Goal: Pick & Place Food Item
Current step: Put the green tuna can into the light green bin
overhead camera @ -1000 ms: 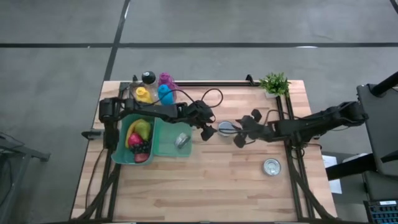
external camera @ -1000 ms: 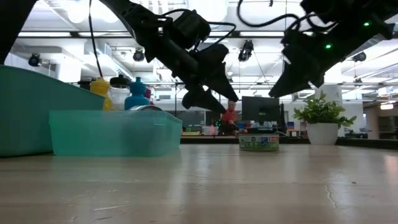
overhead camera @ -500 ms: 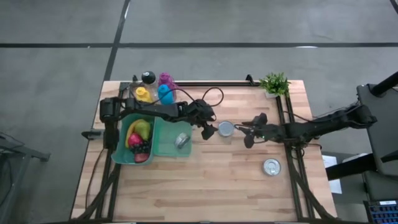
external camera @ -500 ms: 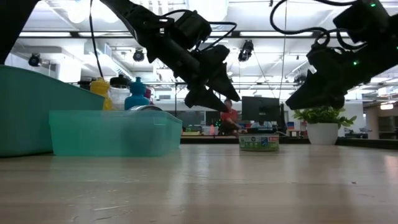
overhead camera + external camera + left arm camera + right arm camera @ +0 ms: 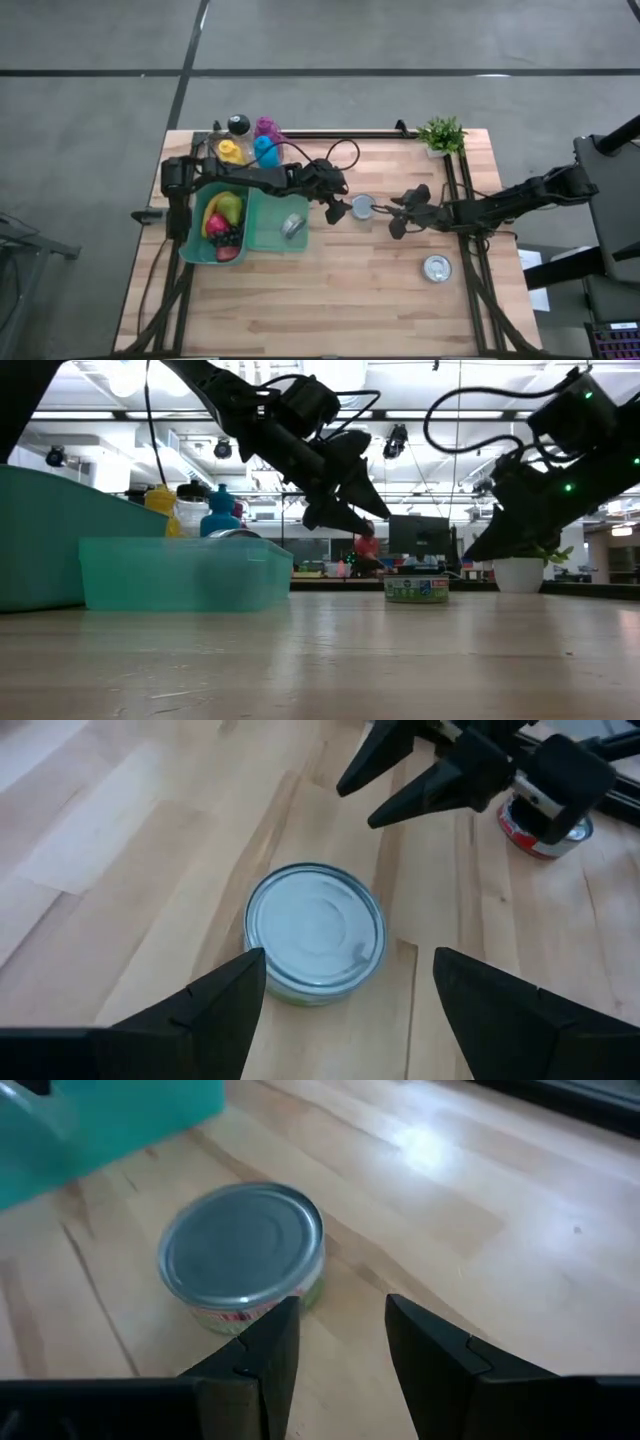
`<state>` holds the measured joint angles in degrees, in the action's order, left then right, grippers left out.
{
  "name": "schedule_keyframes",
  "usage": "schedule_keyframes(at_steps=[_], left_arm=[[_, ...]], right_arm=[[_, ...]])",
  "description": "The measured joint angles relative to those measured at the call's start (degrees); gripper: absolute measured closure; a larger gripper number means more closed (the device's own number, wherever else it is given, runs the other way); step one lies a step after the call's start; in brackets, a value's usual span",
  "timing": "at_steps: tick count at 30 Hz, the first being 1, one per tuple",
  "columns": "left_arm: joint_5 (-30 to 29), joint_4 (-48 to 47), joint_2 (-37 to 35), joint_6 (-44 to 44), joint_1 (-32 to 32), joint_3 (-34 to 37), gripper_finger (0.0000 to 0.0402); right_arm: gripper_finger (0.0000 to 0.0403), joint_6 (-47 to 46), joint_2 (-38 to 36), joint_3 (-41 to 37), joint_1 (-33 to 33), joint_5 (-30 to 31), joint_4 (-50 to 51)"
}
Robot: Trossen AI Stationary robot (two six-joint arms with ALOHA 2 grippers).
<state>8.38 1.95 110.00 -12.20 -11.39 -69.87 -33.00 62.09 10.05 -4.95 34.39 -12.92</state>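
Observation:
A round tin can [image 5: 363,207] stands upright on its base on the wooden table, a little right of the middle. My left gripper [image 5: 338,208] hovers open just left of it. In the left wrist view the can [image 5: 315,932] lies ahead of the gap between the spread fingers, untouched. My right gripper [image 5: 390,215] hangs low just right of the can, partly open and holding nothing. In the right wrist view the can [image 5: 242,1255] sits just beyond its fingertips. In the low view both grippers are above the table top.
Two teal bins [image 5: 262,243] stand at the left. One holds fruit [image 5: 225,222], the other a small can [image 5: 292,226]. Coloured bottles [image 5: 248,145] stand behind the bins and a potted plant [image 5: 442,135] at the far right. A second can [image 5: 436,267] sits near the right front.
My right gripper has sunk toward the table and drawn back a little toward the table's right edge, rolling slightly as it went. It now hangs low beside the can. The can has stayed where it was.

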Motion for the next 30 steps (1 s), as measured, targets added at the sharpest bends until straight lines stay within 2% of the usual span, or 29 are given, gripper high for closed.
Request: schedule_keyframes(at_steps=[19,30], left_arm=[[-0.50,2.52,5.49,0.21,-1.66,-0.02,0.0106],[-1.31,2.50,6.20,-1.09,-2.97,-0.02,0.0106]], right_arm=[[0.0256,0.01,16.50,3.66,2.96,0.29,-5.95],[0.0256,0.49,22.01,3.25,4.28,-0.29,-13.12]])
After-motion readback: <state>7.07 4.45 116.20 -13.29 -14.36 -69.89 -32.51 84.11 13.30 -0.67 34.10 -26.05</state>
